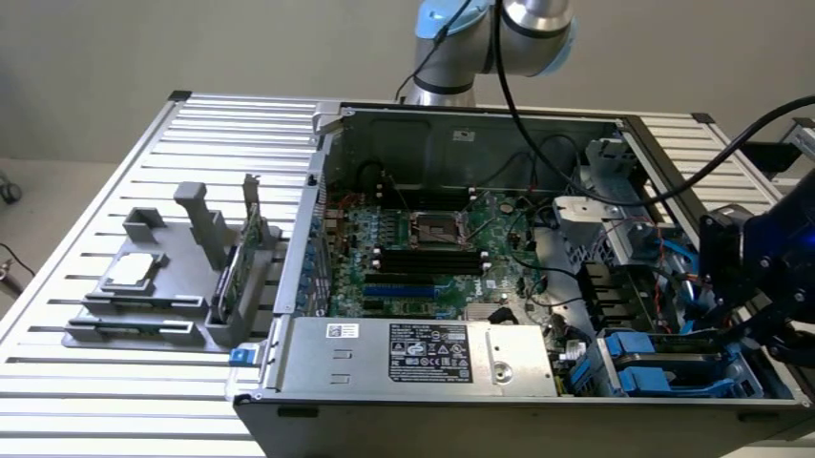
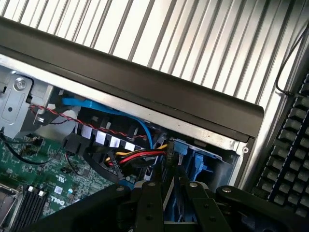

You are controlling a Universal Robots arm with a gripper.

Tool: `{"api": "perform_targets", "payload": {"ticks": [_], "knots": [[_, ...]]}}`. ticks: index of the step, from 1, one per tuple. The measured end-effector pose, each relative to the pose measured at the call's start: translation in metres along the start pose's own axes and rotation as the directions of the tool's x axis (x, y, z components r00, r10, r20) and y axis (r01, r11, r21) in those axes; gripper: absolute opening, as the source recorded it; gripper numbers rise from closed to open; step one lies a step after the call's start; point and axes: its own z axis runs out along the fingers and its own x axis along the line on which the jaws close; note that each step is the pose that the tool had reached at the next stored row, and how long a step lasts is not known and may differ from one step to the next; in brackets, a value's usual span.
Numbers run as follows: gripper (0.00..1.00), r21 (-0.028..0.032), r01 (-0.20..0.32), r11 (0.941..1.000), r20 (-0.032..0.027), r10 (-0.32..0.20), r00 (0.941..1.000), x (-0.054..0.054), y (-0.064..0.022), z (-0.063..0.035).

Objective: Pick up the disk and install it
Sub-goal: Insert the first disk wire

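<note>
A silver slatted metal table [image 1: 102, 153] carries a large grey open-sided computer case [image 1: 510, 420] lying flat. Inside the case are a green motherboard [image 1: 433, 258], a grey labelled power-supply box [image 1: 421, 353] along the near wall, and bundles of red, yellow and blue cables [image 2: 137, 154]. The flat silver-grey disk [image 1: 669, 357], framed by blue plastic rails, sits in the case's near corner on the exterior view's right. The black gripper [image 2: 167, 186] hangs just over that corner, its jaws a narrow gap apart with nothing between them. On the exterior view's left, a grey plastic tray [image 1: 134, 334] beside the case holds a small square silver chip [image 1: 133, 271] and an upright expansion card [image 1: 242, 267].
</note>
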Motion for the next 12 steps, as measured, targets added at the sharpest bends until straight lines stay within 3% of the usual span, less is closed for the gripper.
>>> {"api": "perform_targets", "payload": {"ticks": [3, 8, 12], "knots": [[0.25, 0.0022, -0.017, 0.9999, 0.0003, 0.017, 0.9999, -0.0006, -0.0006, 0.0021], [0.25, 0.0124, -0.04, 0.9991, -0.0036, 0.04, 0.9992, -0.0016, -0.0011, 0.0041], [0.25, 0.0159, -0.051, 0.9986, -0.0133, 0.051, 0.9986, -0.0021, -0.0012, 0.0043]]}}
